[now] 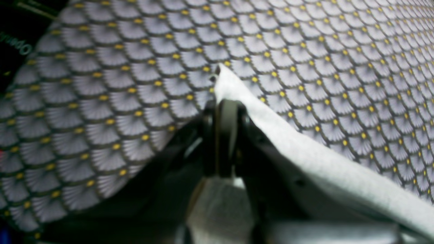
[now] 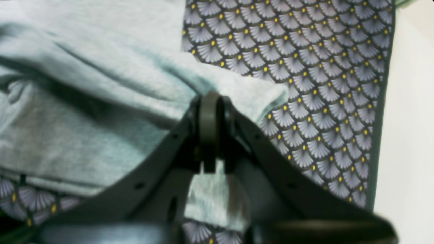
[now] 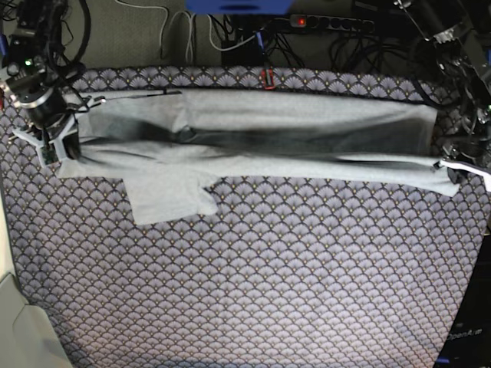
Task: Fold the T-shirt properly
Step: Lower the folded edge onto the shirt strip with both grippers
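Observation:
The light grey T-shirt (image 3: 261, 138) is stretched in a long band across the far part of the table, folded lengthwise, with one sleeve (image 3: 170, 198) lying flat toward the front. My right gripper (image 3: 61, 146) is at the shirt's left end in the base view. In its wrist view that gripper (image 2: 210, 98) is shut on a bunched corner of the T-shirt (image 2: 84, 128). My left gripper (image 3: 453, 165) is at the shirt's other end. Its wrist view shows it (image 1: 225, 101) shut on the T-shirt's edge (image 1: 322, 162), which is lifted off the cloth.
A purple-grey fan-scale tablecloth (image 3: 268, 291) covers the whole table. Its right edge and a pale surface (image 2: 407, 135) show in the right wrist view. Cables and a power strip (image 3: 322, 21) run behind the table, and a small red clip (image 3: 268, 77) sits at the back edge.

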